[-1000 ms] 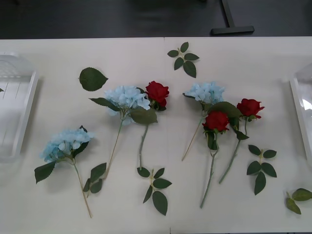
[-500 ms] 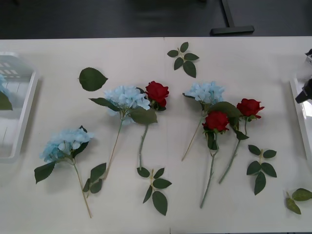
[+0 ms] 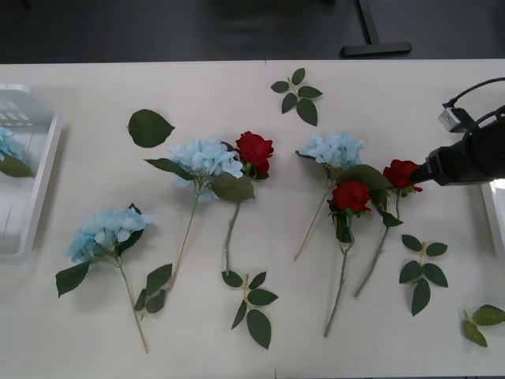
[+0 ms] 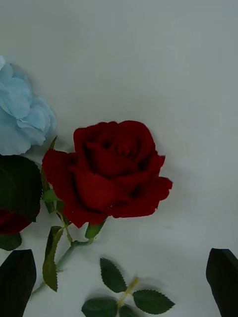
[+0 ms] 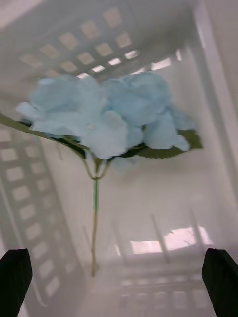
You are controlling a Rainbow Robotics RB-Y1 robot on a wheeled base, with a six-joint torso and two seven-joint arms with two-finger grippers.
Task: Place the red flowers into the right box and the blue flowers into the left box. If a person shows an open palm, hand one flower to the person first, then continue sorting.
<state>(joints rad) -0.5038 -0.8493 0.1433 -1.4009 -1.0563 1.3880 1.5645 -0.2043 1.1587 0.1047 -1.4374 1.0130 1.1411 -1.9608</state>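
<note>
Three red flowers lie on the table: one (image 3: 254, 150) at the centre, one (image 3: 349, 195) right of it, and the rightmost (image 3: 401, 173). My right gripper (image 3: 424, 174) reaches in from the right, its tip at that rightmost rose. In the right wrist view its black fingers (image 4: 223, 280) stand open, with the rose (image 4: 106, 171) just ahead of them. Three blue flowers (image 3: 106, 231) (image 3: 207, 156) (image 3: 335, 148) lie on the table. Another blue flower (image 5: 109, 116) rests in the left box (image 3: 35, 189), below my open left gripper (image 5: 119, 287). The right box (image 3: 495, 209) shows at the right edge.
Loose green leaf sprigs lie about the table: one (image 3: 297, 95) at the back, a single leaf (image 3: 149, 127), one (image 3: 251, 304) at the front centre, and two (image 3: 422, 272) (image 3: 481, 322) at the front right. A dark stand foot (image 3: 375, 48) sits behind the table.
My right arm has come in from the right edge up to the rightmost rose. A blue flower has appeared in the left box and settled lower there.
</note>
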